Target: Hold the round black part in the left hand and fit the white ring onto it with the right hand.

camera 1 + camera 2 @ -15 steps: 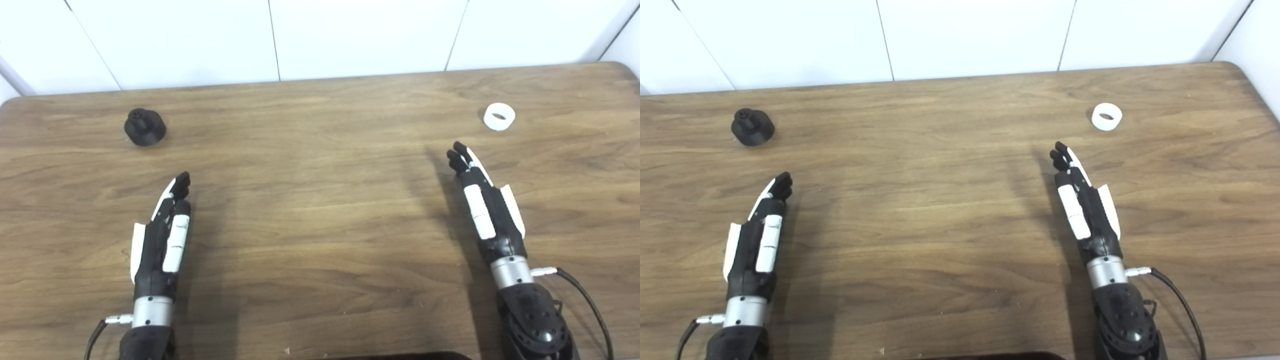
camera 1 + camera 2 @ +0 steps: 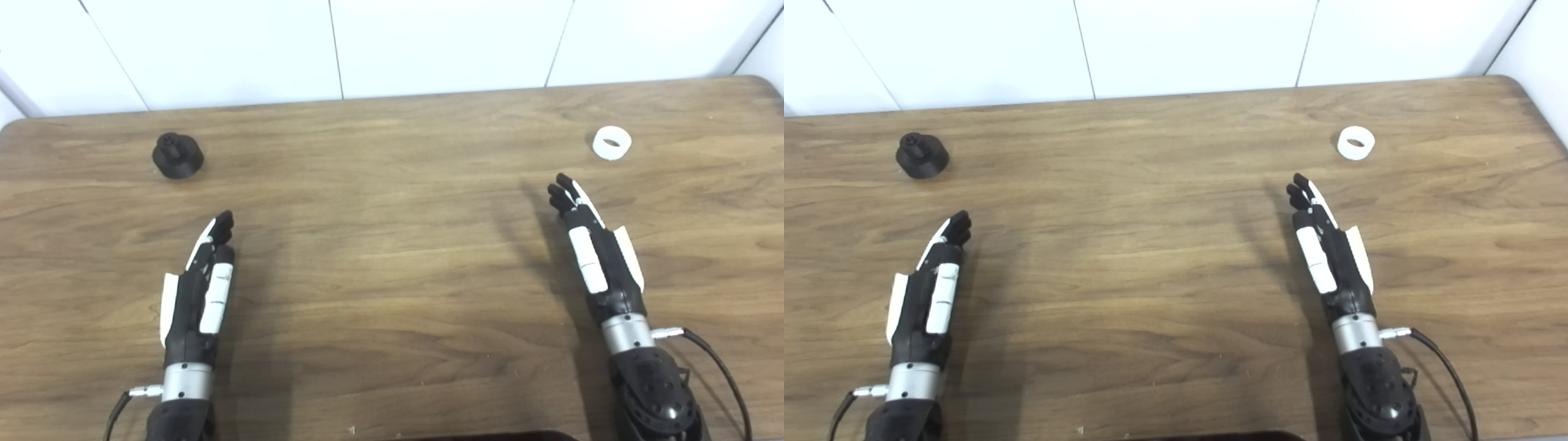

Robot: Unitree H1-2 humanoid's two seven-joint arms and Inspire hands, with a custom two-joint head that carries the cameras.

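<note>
On the brown wood-grain table (image 2: 392,257), the round black plastic part with a small raised hub (image 2: 177,155) sits upright near the far left edge, and the short white plastic ring (image 2: 612,143) lies flat, hole up, well across the table from that black part. Each piece lies beyond the robot hand meant for it. The left robot hand (image 2: 199,288) is stretched flat, fingers straight, empty, short of the black part. The right robot hand (image 2: 593,254) is likewise extended and empty, fingertips near the ring but apart from it. Nothing is grasped yet.
</note>
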